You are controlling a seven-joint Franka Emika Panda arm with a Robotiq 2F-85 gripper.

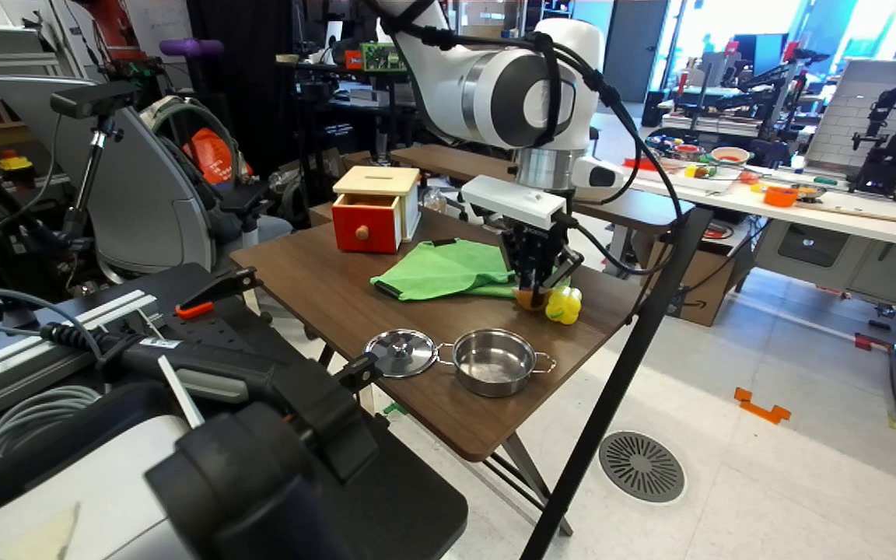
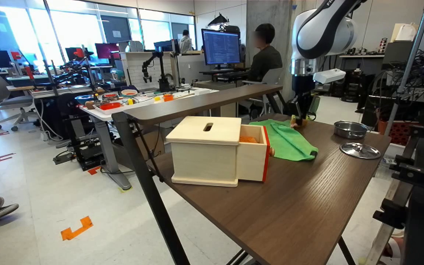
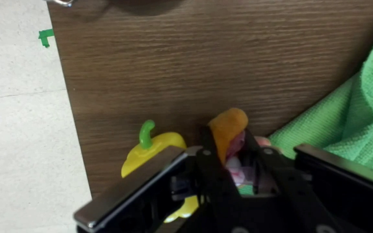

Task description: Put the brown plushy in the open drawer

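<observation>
The brown plushy, orange-brown with pink and white parts, shows between the fingers in the wrist view (image 3: pixel 228 124), and partly in both exterior views (image 1: pixel 527 299) (image 2: pixel 293 120). My gripper (image 1: pixel 539 294) is shut on it, low at the table top beside the green cloth; it also shows in the wrist view (image 3: pixel 227 134). I cannot tell whether the plushy touches the table. The open drawer has a red face (image 1: pixel 361 225) with a round wooden knob and pale wooden sides (image 2: pixel 252 162). It is pulled part way out of a pale wooden box (image 2: pixel 204 160). Something orange shows inside it.
A yellow pepper (image 1: pixel 565 306) with a green stem lies close beside the gripper. The green cloth (image 1: pixel 448 268) lies between gripper and drawer box. A metal pot (image 1: pixel 494 362) and its lid (image 1: pixel 401 353) stand near a table edge. A raised shelf (image 2: pixel 212 103) runs behind the box.
</observation>
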